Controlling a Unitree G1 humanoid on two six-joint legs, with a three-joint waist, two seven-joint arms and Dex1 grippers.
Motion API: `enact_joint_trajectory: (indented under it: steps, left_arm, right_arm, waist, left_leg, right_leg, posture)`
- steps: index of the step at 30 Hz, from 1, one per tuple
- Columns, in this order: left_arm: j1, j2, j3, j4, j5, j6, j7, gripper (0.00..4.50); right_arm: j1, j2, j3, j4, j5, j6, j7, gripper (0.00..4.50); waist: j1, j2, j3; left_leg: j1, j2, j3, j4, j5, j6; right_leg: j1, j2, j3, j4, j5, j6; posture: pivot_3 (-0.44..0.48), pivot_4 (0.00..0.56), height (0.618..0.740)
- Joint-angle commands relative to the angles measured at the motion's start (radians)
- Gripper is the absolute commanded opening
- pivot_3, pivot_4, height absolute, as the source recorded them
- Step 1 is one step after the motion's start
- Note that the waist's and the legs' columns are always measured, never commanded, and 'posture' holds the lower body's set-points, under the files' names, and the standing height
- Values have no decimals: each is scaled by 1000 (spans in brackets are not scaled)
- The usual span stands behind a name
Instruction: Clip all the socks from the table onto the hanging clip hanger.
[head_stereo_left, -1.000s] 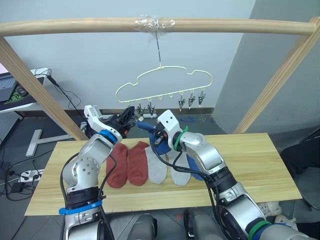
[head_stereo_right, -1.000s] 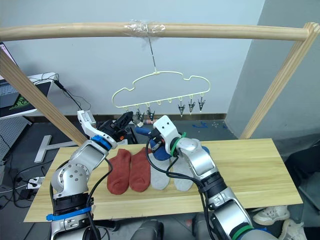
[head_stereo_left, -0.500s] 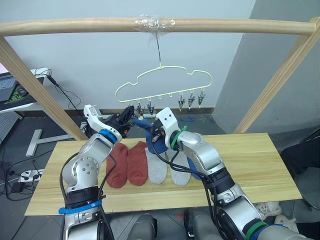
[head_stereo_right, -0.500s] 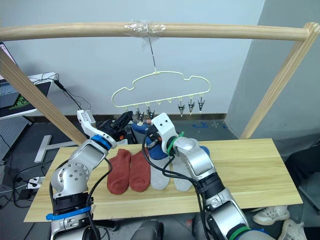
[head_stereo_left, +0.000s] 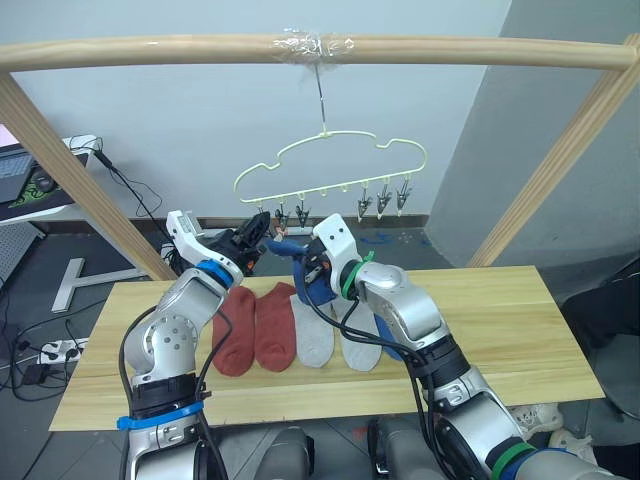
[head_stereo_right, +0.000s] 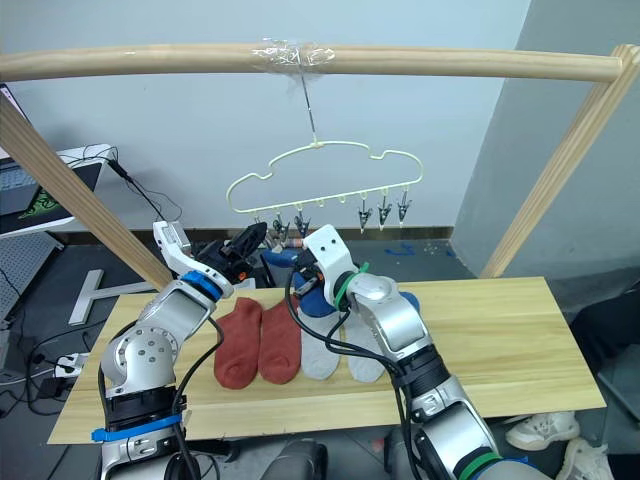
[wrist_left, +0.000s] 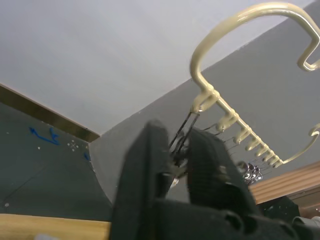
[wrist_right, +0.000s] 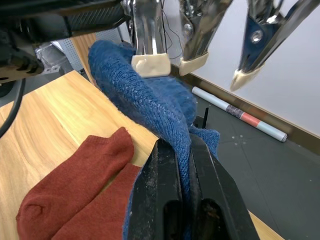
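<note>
1. Tabletop of pale wood grain, the table (head_stereo_left: 500, 330): its right half and the strip along its near edge lie bare, and so does its left end beyond the socks.
2. Socks lie in a row left of the middle, toes toward the near edge: two rust-red socks (head_stereo_left: 255, 328) side by side and touching, then two light grey socks (head_stereo_left: 314, 338) just beside them; a blue sock (head_stereo_left: 392, 345) peeks out past the right grey one, partly under the right arm.
3. The right gripper (wrist_right: 181, 165) is raised above the far edge, its fingers pinched tight on a second blue sock (wrist_right: 145, 95), whose free end rises to the hanger's clips.
4. The left gripper (wrist_left: 176, 165) is lifted beside it at the hanger's left end, its fingers narrowed around the leftmost clip (wrist_left: 182, 137); the blurred wrist view leaves it uncertain whether they truly press it.
5. The clip hanger (head_stereo_left: 330, 165) hangs by its hook from a taped spot on the wooden frame bar (head_stereo_left: 150, 52) overhead; three clips at its right end dangle free with open air around them.
6. Slanted wooden posts (head_stereo_left: 75, 180) flank both table ends; behind are a pale wall and a dark floor with cables (head_stereo_left: 30, 350) to the left.
</note>
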Motion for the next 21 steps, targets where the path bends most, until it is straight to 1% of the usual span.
enact_joint_trajectory:
  steps: [1, 3, 4, 5, 7, 8, 10, 12, 15, 17, 20, 21]
  left_arm:
    - [0, 9, 2, -37, -7, -7, -7, 2421]
    - [2, 8, 2, -41, -8, -7, -5, 3059]
    - [2, 8, 3, -42, -11, -6, -5, 3296]
    - [4, 8, 4, -45, -14, -4, -5, 3679]
    - [6, 9, 7, -50, -20, 0, -4, 4299]
    - [8, 12, 10, -55, -28, 7, -5, 4448]
    - [20, 25, 14, -71, -47, 27, -10, 4448]
    - [53, 58, 20, -106, -73, 61, -31, 4448]
    - [93, 108, 35, -133, -79, 80, -43, 4448]
    - [110, 137, 46, -140, -73, 77, -43, 4448]
    - [120, 162, 56, -147, -85, 85, -46, 4500]
    - [121, 166, 56, -148, -86, 86, -47, 4500]
  right_arm:
    - [-20, 7, 5, -16, 9, -27, 4, 0]
    - [-21, 8, 9, -13, 9, -30, 7, 0]
    - [-23, 9, 10, -10, 8, -33, 8, 0]
    - [-23, 10, 11, -10, 8, -34, 8, 0]
    - [-23, 11, 13, -7, 7, -37, 8, 0]
    - [-24, 12, 14, -6, 7, -38, 9, 0]
    - [-24, 15, 15, -3, 10, -41, 12, 0]
    - [-22, 24, 15, 4, 18, -39, 18, 0]
    - [-19, 45, 10, 3, 42, -30, 35, 0]
    - [-17, 64, -4, -10, 73, -8, 45, 0]
    - [-22, 77, -25, -20, 116, 24, 54, 772]
    - [-24, 77, -28, -22, 126, 33, 55, 1119]
  waist:
    - [0, 0, 0]
    - [0, 0, 0]
    - [0, 0, 0]
    - [0, 0, 0]
    - [0, 0, 0]
    - [0, 0, 0]
    - [0, 0, 0]
    - [-2, 0, 0]
    - [0, 1, 1]
    - [0, 1, 1]
    - [3, 1, 1]
    - [4, 1, 1]
  left_leg:
    - [0, 0, 0, 0, 0, 0]
    - [-2, 0, 0, 0, 0, 0]
    - [-3, 0, 0, 0, 0, 0]
    - [-5, 0, 0, 0, 0, 0]
    - [-6, 0, -1, 0, 0, 0]
    - [-6, 0, -1, 0, 0, 0]
    - [-7, 0, -2, 0, 0, 0]
    - [-8, 0, -2, 0, 0, 0]
    - [-8, 0, -2, 0, 0, -1]
    - [-9, 0, -5, 0, 0, -1]
    - [-10, 0, -7, 0, 0, -1]
    - [-10, -1, -7, 0, 0, -1]
  right_leg:
    - [0, 0, 0, 0, 0, 0]
    - [-2, 0, 0, 0, 0, 0]
    - [-4, 0, 0, 0, 0, 0]
    - [-5, 0, 0, 0, 0, 0]
    - [-5, 0, 0, 0, 0, 0]
    - [-5, 0, 0, 0, 1, -1]
    - [-6, 0, 0, 0, 1, -2]
    - [-7, 0, 0, 0, 2, -3]
    - [-8, 0, 0, 0, 3, -5]
    - [-8, 0, 0, 0, 3, -5]
    - [-8, 0, -2, 0, 3, -5]
    - [-8, 0, -2, 0, 3, -5]
  posture:
    - [41, 192, 740]
    - [42, 192, 740]
    - [42, 192, 740]
    - [42, 193, 740]
    - [42, 193, 740]
    - [42, 193, 740]
    - [43, 194, 740]
    - [43, 193, 740]
    - [43, 193, 740]
    - [60, 192, 740]
    - [60, 192, 740]
    - [60, 192, 740]
